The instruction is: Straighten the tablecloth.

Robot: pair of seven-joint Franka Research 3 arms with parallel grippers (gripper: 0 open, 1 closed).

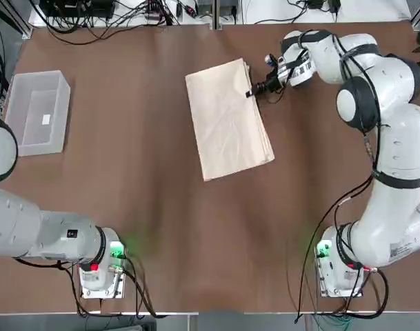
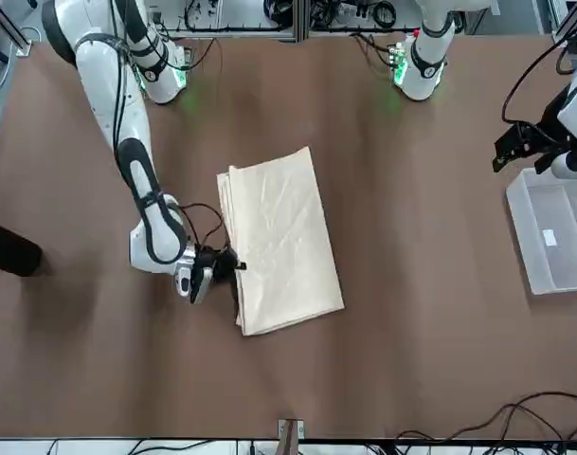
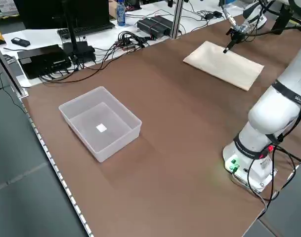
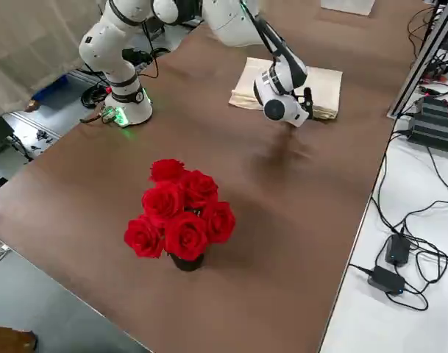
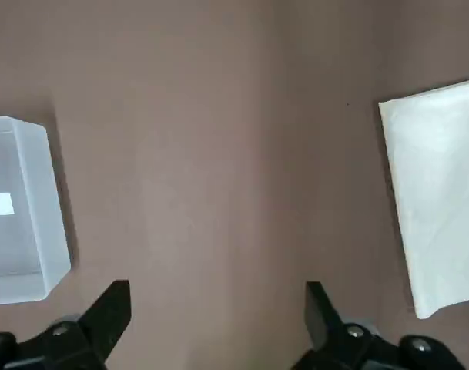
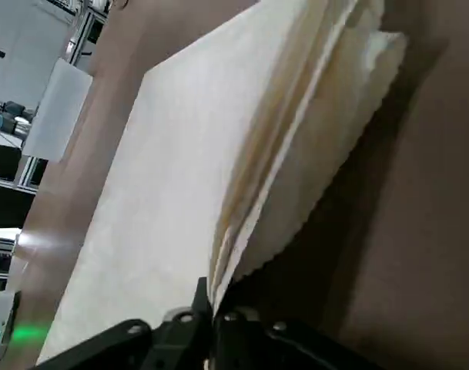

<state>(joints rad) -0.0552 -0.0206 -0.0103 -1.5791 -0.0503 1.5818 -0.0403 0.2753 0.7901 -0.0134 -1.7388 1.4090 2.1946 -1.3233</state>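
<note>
The tablecloth (image 1: 227, 127) is a cream, folded rectangle lying a little slanted at the middle of the brown table's far half. It also shows as the tablecloth (image 2: 279, 237) in the front view. My right gripper (image 1: 251, 93) sits low at the cloth's right long edge, near its far corner. In the right wrist view the right gripper (image 6: 212, 308) is shut, pinching the edge of a layer of the tablecloth (image 6: 180, 169). My left gripper (image 5: 217, 324) hangs open and holds nothing, high over the table's left side near the bin, the tablecloth (image 5: 434, 193) far from it.
A translucent plastic bin (image 1: 36, 112) stands at the table's left side. A bunch of red roses (image 4: 181, 213) in a dark pot stands near the right edge. Cables and electronics (image 3: 140, 29) lie beyond the far edge.
</note>
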